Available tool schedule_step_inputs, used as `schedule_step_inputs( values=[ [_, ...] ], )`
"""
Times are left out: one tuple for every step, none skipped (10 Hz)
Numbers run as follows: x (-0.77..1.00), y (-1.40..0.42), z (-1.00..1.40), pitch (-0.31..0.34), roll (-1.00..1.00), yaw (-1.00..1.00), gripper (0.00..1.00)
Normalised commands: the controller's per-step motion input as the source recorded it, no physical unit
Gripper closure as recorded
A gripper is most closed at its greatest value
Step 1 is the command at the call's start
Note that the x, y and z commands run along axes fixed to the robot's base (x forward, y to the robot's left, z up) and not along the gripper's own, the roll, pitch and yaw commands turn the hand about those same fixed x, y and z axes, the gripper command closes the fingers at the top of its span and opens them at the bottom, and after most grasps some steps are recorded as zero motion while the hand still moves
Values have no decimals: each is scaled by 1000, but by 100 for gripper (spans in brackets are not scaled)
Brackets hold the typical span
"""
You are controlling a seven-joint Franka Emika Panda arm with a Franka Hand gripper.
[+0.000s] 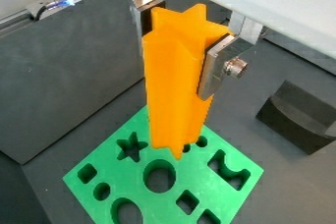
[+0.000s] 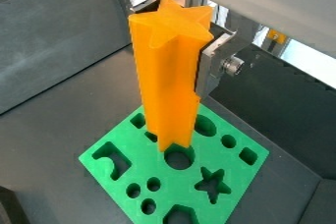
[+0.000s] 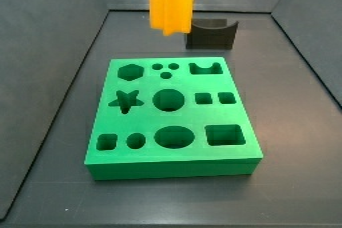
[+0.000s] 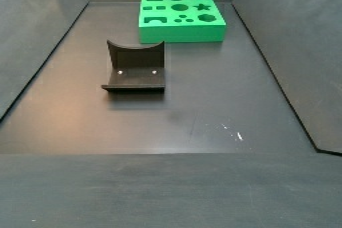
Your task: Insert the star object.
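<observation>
My gripper (image 1: 182,31) is shut on the star object (image 1: 178,81), a tall orange-yellow prism with ridged sides, and holds it upright near its upper end. The silver fingers (image 2: 213,66) press on opposite sides of the star object (image 2: 168,71). It hangs in the air above the green board (image 1: 223,200), clear of it. The star-shaped hole (image 1: 129,149) lies to one side of the prism's lower end and shows in both wrist views (image 2: 210,182). In a side view the prism (image 3: 171,2) hangs over the board's far edge (image 3: 171,162); the gripper is cut off there.
The dark fixture with a curved notch (image 3: 211,34) stands on the floor beyond the board and also shows in a side view (image 4: 134,67). The board (image 4: 185,34) has several other holes of different shapes. Dark walls enclose the floor.
</observation>
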Motion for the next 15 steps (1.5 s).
schedule_step_inputs(
  values=[
    [0, 0, -94, 0, 93, 0, 100],
    [0, -37, -51, -4, -13, 0, 100],
    [-20, -29, -503, -96, -73, 286, 100],
    [-474, -3, -1000, -86, 34, 374, 100],
    [-674, -286, -1000, -23, 150, 526, 100],
    [-594, -449, -991, -10, 214, 549, 100],
    [-520, -526, -940, 0, 236, 566, 100],
    [-469, -391, -834, -17, 277, 460, 100],
    [-166, -120, -697, 0, 250, 209, 100],
    [-23, -54, -569, 0, 251, 126, 100],
    [0, -43, -451, 0, 180, 131, 100],
    [-14, 0, -360, 0, 86, 86, 100],
    [0, -54, -380, 0, 114, 94, 100],
    [0, -94, -369, 0, 66, 126, 100],
    [0, -111, -360, 0, 67, 177, 100]
  ],
)
